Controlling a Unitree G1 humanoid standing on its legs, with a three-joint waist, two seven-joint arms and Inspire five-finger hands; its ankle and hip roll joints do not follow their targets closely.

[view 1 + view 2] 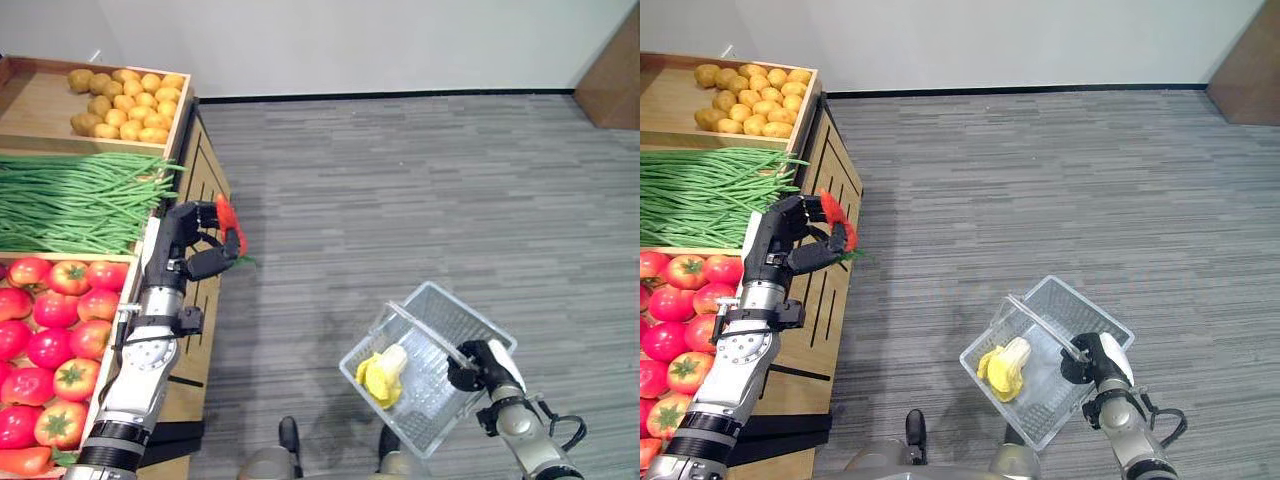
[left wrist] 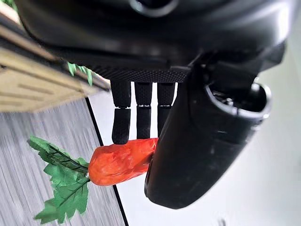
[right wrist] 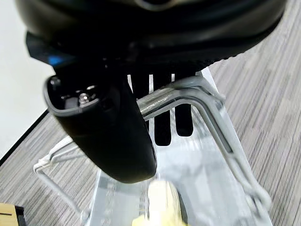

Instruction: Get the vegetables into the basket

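My left hand [image 1: 190,245] is beside the wooden stall's edge, shut on an orange carrot [image 1: 229,222] with green leaves [image 2: 61,176]; the carrot [image 2: 120,161] is pinched between thumb and fingers. Lower right, my right hand [image 1: 480,368] is shut on the wire handle [image 3: 188,96] of a clear plastic basket [image 1: 455,310], holding it above the floor. A yellow vegetable [image 1: 383,374] lies inside the basket. The carrot is well left of the basket and higher in the view.
The wooden stall [image 1: 205,170] on the left holds potatoes [image 1: 125,102], green beans [image 1: 75,200] and tomatoes [image 1: 55,330]. Grey carpet [image 1: 420,190] stretches between stall and basket. A brown cabinet [image 1: 612,70] stands at the far right corner.
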